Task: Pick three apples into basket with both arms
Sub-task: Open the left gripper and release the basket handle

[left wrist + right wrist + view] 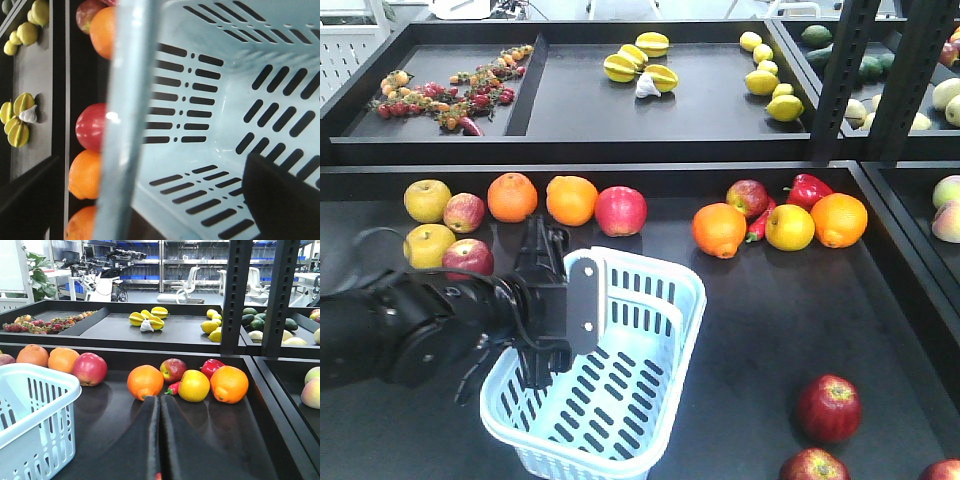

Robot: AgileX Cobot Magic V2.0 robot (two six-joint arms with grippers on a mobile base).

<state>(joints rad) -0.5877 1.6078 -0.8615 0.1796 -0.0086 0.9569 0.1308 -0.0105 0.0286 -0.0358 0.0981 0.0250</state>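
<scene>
Left wrist view: left gripper (152, 160) spread, straddling basket (125, 100) rim; right gripper (159, 407) pressed together, empty. Could hook rim on pull-out, dragging or tipping basket away from near-right apples (828, 408).

Open lane to the right of the basket
Bare tabletop (760, 330) runs from the basket (670, 277) to the right edge, blocked only by three apples (828, 408) at the front right corner (two cut by the frame); a fruit row (570, 200) lines the back edge, and the left arm (400, 325) fills the front left.
</scene>
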